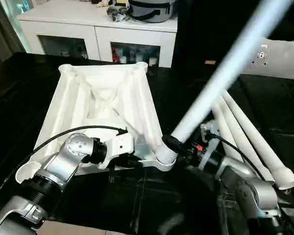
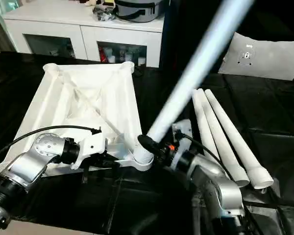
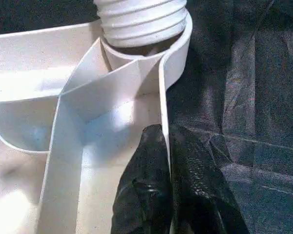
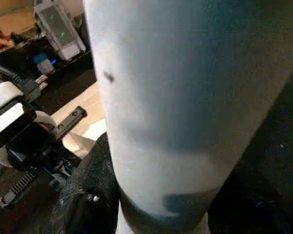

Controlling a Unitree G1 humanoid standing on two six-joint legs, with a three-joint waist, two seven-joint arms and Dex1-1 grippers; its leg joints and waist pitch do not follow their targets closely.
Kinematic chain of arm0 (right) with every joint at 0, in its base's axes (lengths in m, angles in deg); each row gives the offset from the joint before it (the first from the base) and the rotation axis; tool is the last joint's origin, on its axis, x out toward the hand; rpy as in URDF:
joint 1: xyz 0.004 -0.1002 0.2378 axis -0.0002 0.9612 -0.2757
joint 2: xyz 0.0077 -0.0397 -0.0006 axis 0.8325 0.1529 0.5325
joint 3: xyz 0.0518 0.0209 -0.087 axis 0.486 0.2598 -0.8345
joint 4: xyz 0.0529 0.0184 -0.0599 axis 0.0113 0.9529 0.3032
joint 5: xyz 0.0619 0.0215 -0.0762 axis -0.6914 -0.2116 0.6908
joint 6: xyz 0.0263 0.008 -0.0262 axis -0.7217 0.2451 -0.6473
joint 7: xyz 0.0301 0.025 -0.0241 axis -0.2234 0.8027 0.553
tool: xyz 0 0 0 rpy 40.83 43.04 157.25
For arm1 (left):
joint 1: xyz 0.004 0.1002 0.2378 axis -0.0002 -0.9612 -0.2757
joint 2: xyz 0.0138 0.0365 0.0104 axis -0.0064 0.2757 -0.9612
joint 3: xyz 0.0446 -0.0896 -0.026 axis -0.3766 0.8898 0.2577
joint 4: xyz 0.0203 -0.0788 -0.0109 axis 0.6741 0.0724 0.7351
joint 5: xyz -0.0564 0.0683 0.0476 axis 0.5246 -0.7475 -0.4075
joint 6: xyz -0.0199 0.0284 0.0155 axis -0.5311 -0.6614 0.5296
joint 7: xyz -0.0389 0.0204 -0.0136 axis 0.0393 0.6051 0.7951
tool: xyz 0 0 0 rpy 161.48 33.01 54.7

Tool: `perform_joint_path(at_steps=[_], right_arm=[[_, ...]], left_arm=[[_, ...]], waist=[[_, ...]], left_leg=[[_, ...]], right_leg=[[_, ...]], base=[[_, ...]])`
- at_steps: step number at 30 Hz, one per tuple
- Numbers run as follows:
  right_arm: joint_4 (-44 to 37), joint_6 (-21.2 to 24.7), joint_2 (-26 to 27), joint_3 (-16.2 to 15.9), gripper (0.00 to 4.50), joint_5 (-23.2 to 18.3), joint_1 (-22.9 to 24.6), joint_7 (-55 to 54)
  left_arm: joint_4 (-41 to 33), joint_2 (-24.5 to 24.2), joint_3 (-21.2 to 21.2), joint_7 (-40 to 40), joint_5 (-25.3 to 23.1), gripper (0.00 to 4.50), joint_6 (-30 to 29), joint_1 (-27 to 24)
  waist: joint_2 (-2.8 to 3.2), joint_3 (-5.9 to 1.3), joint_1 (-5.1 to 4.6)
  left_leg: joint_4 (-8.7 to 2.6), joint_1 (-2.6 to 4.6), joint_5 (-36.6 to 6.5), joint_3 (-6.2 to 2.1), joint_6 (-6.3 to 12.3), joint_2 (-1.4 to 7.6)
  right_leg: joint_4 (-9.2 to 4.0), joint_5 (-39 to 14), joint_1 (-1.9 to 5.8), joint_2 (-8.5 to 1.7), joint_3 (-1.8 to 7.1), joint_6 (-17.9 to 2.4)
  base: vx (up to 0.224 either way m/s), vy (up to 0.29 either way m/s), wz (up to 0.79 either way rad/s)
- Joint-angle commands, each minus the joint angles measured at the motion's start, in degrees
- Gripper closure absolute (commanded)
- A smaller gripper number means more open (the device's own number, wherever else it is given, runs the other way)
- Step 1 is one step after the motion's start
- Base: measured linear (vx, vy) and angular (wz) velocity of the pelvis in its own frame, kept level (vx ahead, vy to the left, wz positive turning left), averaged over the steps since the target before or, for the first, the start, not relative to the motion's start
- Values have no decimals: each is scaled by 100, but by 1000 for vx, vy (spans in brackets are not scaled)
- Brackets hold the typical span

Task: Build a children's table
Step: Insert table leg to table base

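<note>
Left gripper (image 3: 170, 161) pinches the upturned tabletop's (image 1: 108, 93) rim. Right gripper (image 1: 172, 143) clamps a leg (image 1: 220, 73) standing tilted in the near corner socket (image 1: 165, 157). Three spare legs (image 2: 220, 132) lie alongside.

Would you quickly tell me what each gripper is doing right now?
Left gripper: shut on the table top's side wall.
Right gripper: closed around a table leg, its threaded end at the corner socket.

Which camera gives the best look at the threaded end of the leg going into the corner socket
The left wrist view: the leg's threaded end sits in the corner socket close up, ridges clear. Both eye views show that joint small, beside the right gripper. The right wrist view shows the leg's smooth shaft.
</note>
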Motion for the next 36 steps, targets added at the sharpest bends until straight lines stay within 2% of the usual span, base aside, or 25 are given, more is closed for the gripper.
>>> perform_joint_path(at_steps=[1,2,6,8,11,12,13,14,15,16,18,21,22,23,24,27,28,29,31,32,33,35,36], right_arm=[[416,48,-29,-156,260,247,287,-72],[466,-159,-89,-298,260,460,330,-83],[577,-488,-283,-653,260,978,297,-153],[670,-645,-510,-1000,260,1453,153,-174],[702,-679,-570,-1097,260,1575,101,-158],[719,-651,-666,-1248,260,1714,-44,-33],[708,-599,-702,-1301,260,1738,-109,33],[707,-595,-705,-1305,260,1738,-113,38],[691,-488,-807,-1438,260,1755,-217,222],[698,-460,-863,-1509,260,1768,-257,317],[764,-391,-971,-1664,260,1783,-337,523],[849,-385,-1050,-1801,260,1825,-399,670],[923,-407,-1112,-1906,260,1877,-444,803],[939,-393,-1125,-1924,260,1863,-452,859],[957,-348,-1131,-1942,260,1827,-472,938],[902,-233,-1225,-2014,260,1748,-473,1224],[881,-206,-1275,-2104,260,1742,-492,1366],[877,-203,-1283,-2118,260,1741,-494,1386],[825,-132,-1327,-2234,260,1709,-520,1564],[727,-44,-1352,-2333,260,1680,-527,1707],[684,7,-1346,-2384,260,1672,-532,1755],[658,38,-1342,-2418,260,1672,-533,1780],[661,57,-1327,-2444,260,1686,-542,1792]], left_arm=[[118,-50,-71,31,-284,450,69,136],[151,-52,-71,39,-296,450,83,156],[195,-58,-80,60,-323,450,110,190],[229,-80,-107,85,-367,450,149,211],[235,-88,-113,92,-376,450,162,209],[221,-92,-123,112,-382,450,162,197],[207,-95,-129,122,-383,450,159,189],[206,-95,-129,123,-383,450,158,188],[180,-100,-147,157,-383,450,154,175],[164,-99,-155,171,-382,450,152,168],[128,-104,-169,215,-386,450,160,158],[100,-117,-185,278,-394,450,186,158],[55,-126,-195,333,-399,450,189,159],[20,-133,-194,363,-393,450,176,161],[31,-138,-191,399,-388,450,197,192],[-14,-144,-193,504,-349,450,199,256],[-13,-139,-193,564,-329,450,204,293],[-13,-138,-193,572,-326,450,204,298],[-35,-132,-197,649,-310,450,193,347],[-98,-130,-207,704,-305,450,143,381],[-87,-132,-209,716,-317,450,147,404],[-75,-135,-209,718,-329,450,151,417],[-58,-146,-201,711,-340,450,146,427]], waist=[[72,-203,-15],[97,-201,-15],[95,-178,-34],[98,-172,-51],[102,-152,-76],[44,-141,-81],[69,-133,-91],[66,-135,-98],[19,-138,-105],[55,-146,-94],[20,-127,-107],[31,-129,-117],[16,-109,-116],[-5,-75,-130],[-28,-70,-127],[-37,-37,-110],[-57,-5,-117],[-49,-7,-116],[-72,16,-121],[-87,23,-127],[-100,22,-130],[-98,7,-134],[-109,5,-140]], left_leg=[[-524,11,-1193,-147,-97,438],[-528,13,-1216,-153,-101,436],[-556,24,-1385,-164,-126,435],[-561,20,-1437,-171,-133,432],[-566,40,-1654,-176,-130,425],[-582,40,-1708,-186,-117,438],[-589,47,-1791,-199,-124,436],[-592,50,-1810,-198,-124,436],[-584,51,-1806,-188,-107,436],[-583,65,-1796,-196,-105,442],[-601,39,-1672,-187,-66,459],[-603,42,-1675,-180,-60,459],[-606,33,-1641,-170,-30,456],[-621,18,-1632,-166,-5,452],[-621,25,-1597,-150,27,447],[-641,40,-1465,-135,104,457],[-661,48,-1407,-125,134,467],[-665,50,-1410,-128,130,470],[-676,48,-1372,-124,128,481],[-678,30,-1258,-131,147,482],[-673,29,-1193,-126,162,482],[-634,44,-852,-103,247,475],[-626,41,-782,-98,277,472]], right_leg=[[-509,-1096,185,-586,344,-1267],[-511,-1166,182,-585,346,-1250],[-567,-1677,169,-584,355,-1083],[-578,-1773,162,-580,354,-1041],[-624,-2227,134,-592,370,-954],[-636,-2401,124,-592,371,-904],[-635,-2580,114,-588,367,-860],[-646,-2635,111,-588,369,-836],[-661,-2683,101,-591,380,-812],[-657,-2672,90,-599,387,-824],[-627,-2230,92,-574,386,-913],[-599,-1945,103,-569,381,-1013],[-598,-1826,101,-565,389,-1040],[-605,-1845,98,-561,381,-1039],[-623,-1895,98,-566,389,-1015],[-640,-1843,85,-564,397,-993],[-649,-1720,74,-552,388,-1019],[-637,-1676,77,-547,387,-1034],[-628,-1465,76,-547,384,-1074],[-593,-1180,105,-549,381,-1122],[-586,-1045,110,-549,382,-1145],[-526,-328,124,-545,374,-1287],[-510,-165,133,-543,370,-1327]], base=[[0,0,0],[0,0,0],[0,0,0],[0,0,0],[0,0,0],[0,0,0],[0,0,0],[0,0,0],[0,0,0],[0,0,0],[0,0,0],[0,0,0],[0,0,0],[0,0,0],[0,0,0],[0,0,0],[0,0,0],[0,0,0],[0,0,0],[0,0,0],[52,9,-2],[56,7,-1],[58,-1,1]])
